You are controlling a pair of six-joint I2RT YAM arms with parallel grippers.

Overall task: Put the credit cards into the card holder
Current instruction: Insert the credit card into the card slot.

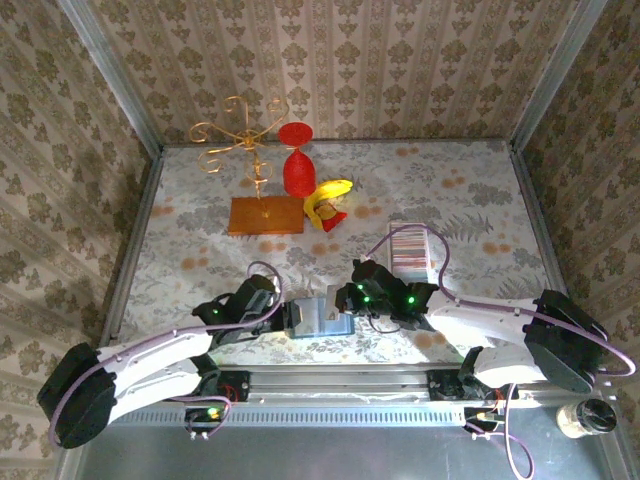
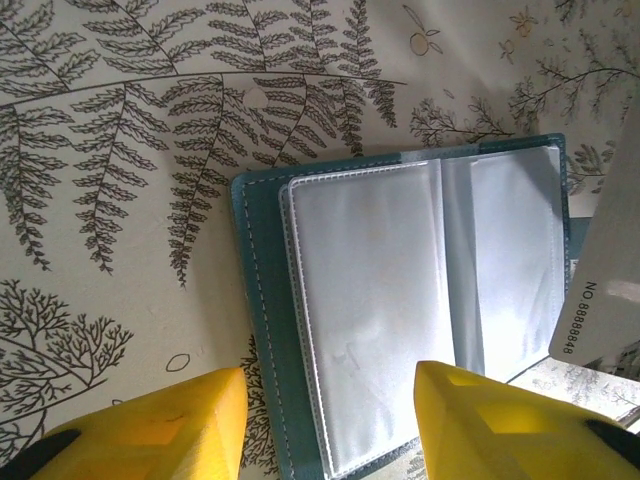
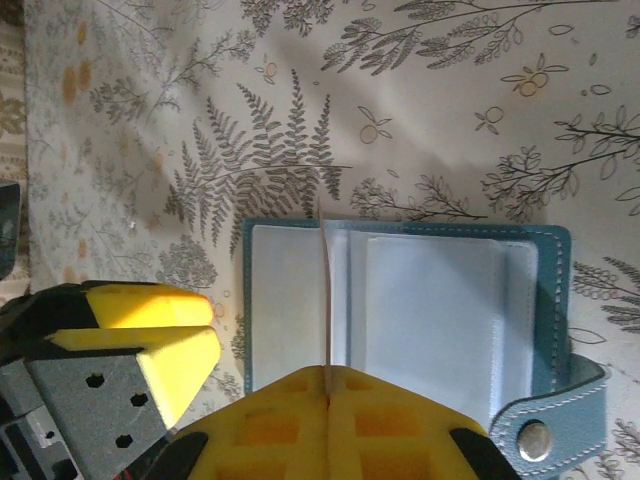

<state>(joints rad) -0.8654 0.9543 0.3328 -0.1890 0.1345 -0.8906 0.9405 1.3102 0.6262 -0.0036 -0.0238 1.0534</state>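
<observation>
The card holder (image 2: 400,300) is a teal booklet lying open on the fern-print tablecloth, its clear plastic sleeves facing up (image 3: 430,300); it sits between the two arms (image 1: 322,318). My right gripper (image 3: 327,372) is shut on a thin pale credit card (image 3: 325,300), seen edge-on and standing upright over the holder's middle fold. The same card shows at the right of the left wrist view (image 2: 600,290), with a printed number on it. My left gripper (image 2: 330,405) is open, its yellow fingers (image 2: 190,420) straddling the holder's near edge just above it.
A striped silvery tray (image 1: 412,250) lies behind the right arm. Further back stand a wooden base with a gold wire stand (image 1: 265,215), a red hourglass-shaped piece (image 1: 297,165) and a yellow toy (image 1: 330,195). Metal frame rails border the table.
</observation>
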